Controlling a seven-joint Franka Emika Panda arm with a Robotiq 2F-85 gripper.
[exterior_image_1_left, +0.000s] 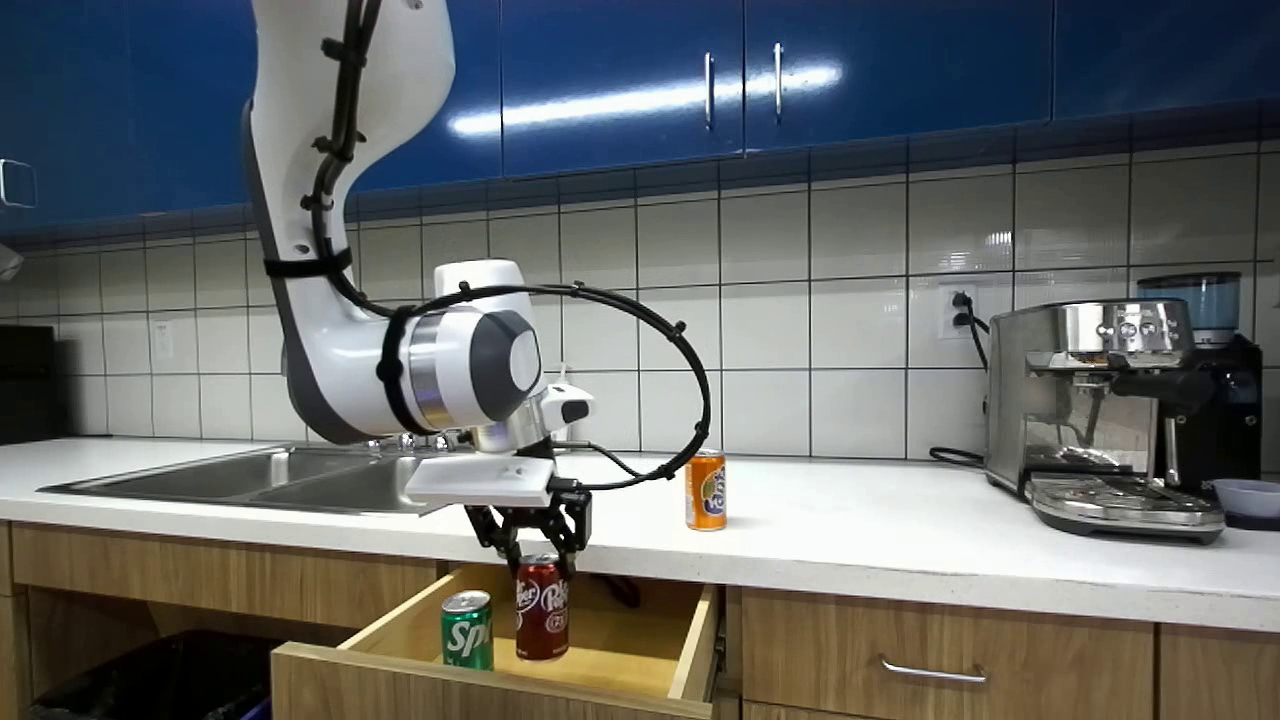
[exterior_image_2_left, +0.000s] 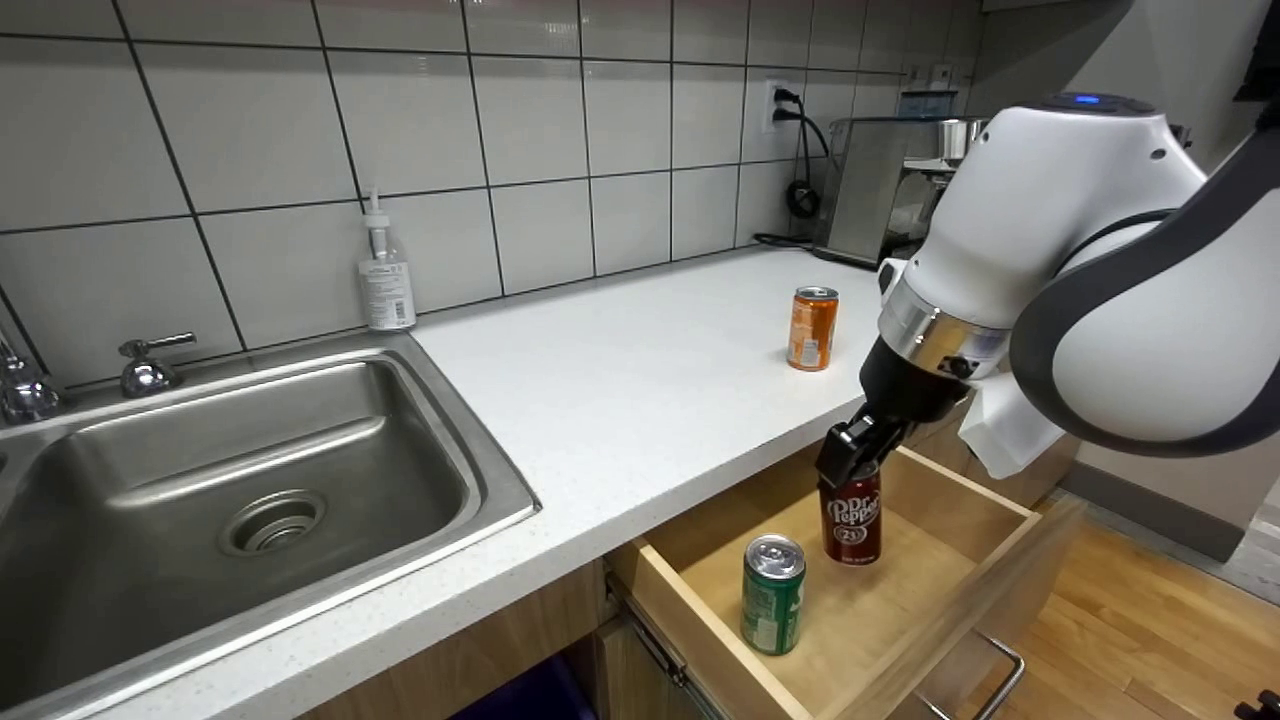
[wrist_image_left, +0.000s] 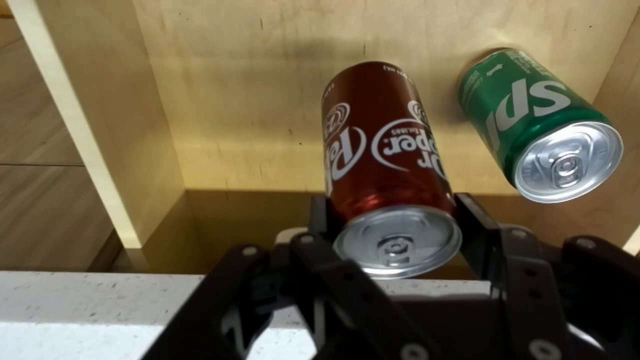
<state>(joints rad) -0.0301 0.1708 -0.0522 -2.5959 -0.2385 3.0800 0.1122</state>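
Note:
My gripper (exterior_image_1_left: 542, 568) points down over an open wooden drawer (exterior_image_1_left: 695, 645). Its two black fingers are closed on opposite sides of a dark red Dr Pepper can (exterior_image_1_left: 542, 615), near the top. The can also shows in an exterior view (exterior_image_2_left: 852, 520), upright inside the drawer. In the wrist view the can (wrist_image_left: 382, 135) lies between the fingertips (wrist_image_left: 395, 212), and its silver lid is visible. I cannot tell for sure whether its base touches the drawer floor. A green Sprite can (exterior_image_1_left: 467, 635) (wrist_image_left: 530, 105) stands in the drawer beside it, apart from the gripper.
An orange Fanta can (exterior_image_1_left: 707, 490) stands on the white counter (exterior_image_2_left: 620, 400). A steel sink (exterior_image_2_left: 300, 450) and a soap bottle (exterior_image_2_left: 386, 275) are beside it. A coffee machine (exterior_image_1_left: 1100, 400) stands farther along. The counter edge (wrist_image_left: 100, 295) overhangs the drawer's back.

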